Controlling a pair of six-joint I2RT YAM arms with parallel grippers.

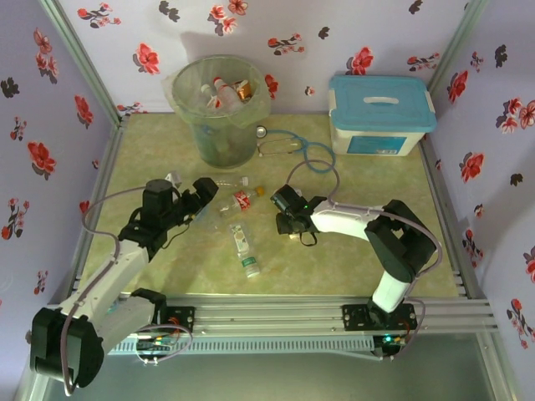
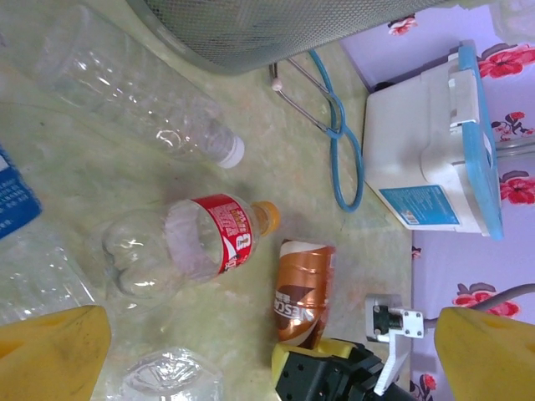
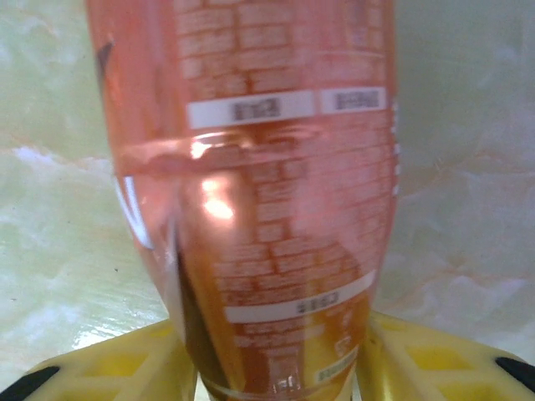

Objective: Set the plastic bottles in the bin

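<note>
In right pincer (image 3: pixel 276 372), brown bottle (image 3: pixel 267 192) lengthwise

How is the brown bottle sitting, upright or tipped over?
Tipped over: the brown bottle lies on its side on the table, one end between the right gripper's fingers.

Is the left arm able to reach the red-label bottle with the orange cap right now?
Probably yes: the red-label bottle lies just ahead of the open left hand, with nothing lying on it.
</note>
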